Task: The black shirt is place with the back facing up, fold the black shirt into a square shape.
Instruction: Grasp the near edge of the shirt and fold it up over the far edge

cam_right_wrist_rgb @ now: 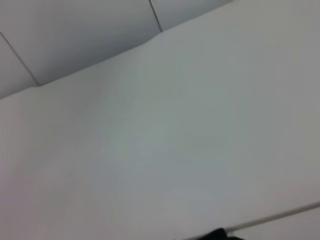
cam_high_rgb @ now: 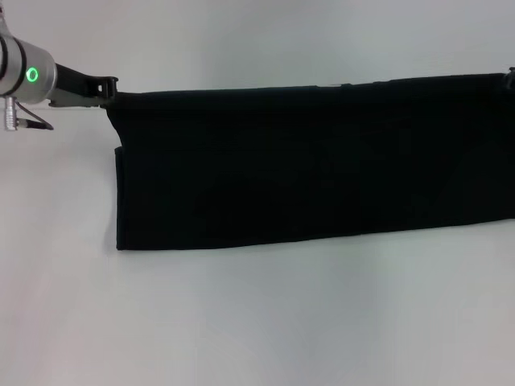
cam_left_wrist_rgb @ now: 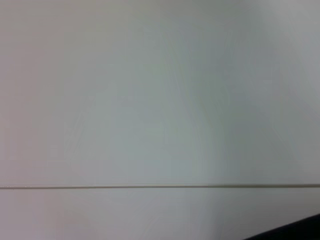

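Left end effector (cam_high_rgb: 106,87) holds up the far left corner of the black shirt (cam_high_rgb: 314,161), a long band across our white desk (cam_high_rgb: 257,322).

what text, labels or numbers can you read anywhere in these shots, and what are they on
No readable text in any view.
black shirt: the side facing up is plain, with no lettering showing.
left gripper: no label or number; the arm behind it has only a green ring light, a sign rather than text.
table: blank white; both wrist views show bare surface, seams and a bit of black at the bottom edge.
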Robot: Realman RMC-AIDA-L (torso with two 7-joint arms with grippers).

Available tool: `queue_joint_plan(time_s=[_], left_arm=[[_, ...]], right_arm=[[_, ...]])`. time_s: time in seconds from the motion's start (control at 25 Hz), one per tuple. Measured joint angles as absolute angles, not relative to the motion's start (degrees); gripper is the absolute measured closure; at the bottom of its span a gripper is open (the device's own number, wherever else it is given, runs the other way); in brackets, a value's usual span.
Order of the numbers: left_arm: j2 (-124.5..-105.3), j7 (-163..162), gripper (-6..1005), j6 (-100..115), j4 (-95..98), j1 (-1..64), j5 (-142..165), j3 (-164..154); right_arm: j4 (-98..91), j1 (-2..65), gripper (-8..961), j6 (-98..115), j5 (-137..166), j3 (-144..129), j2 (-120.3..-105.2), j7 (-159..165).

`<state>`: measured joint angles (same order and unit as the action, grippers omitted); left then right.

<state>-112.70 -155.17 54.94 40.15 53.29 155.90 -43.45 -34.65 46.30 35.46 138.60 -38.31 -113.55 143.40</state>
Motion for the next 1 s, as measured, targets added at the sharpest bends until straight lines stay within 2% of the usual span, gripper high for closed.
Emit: queue_joint_plan(time_s=[0.24,0.92,1.0], left_arm=[[-113.52,-155.7,967,51.8,38.8,52.7,156.3,-43.5],[-115.40,-156.0,967,45.2,36.7,52.2,156.3,-43.1],[-116.10,-156.0,967,43.7,36.2,52.0,156.3,-43.3]], right_arm=[[-30.7,48.8,890,26.9,138.8,-43.0,-114.88,143.3],[-25.5,50.6,891,15.8,138.7,-46.7,-115.39,143.3],[-24.6,50.8,891,13.8,138.8,-47.3,-115.56,143.4]])
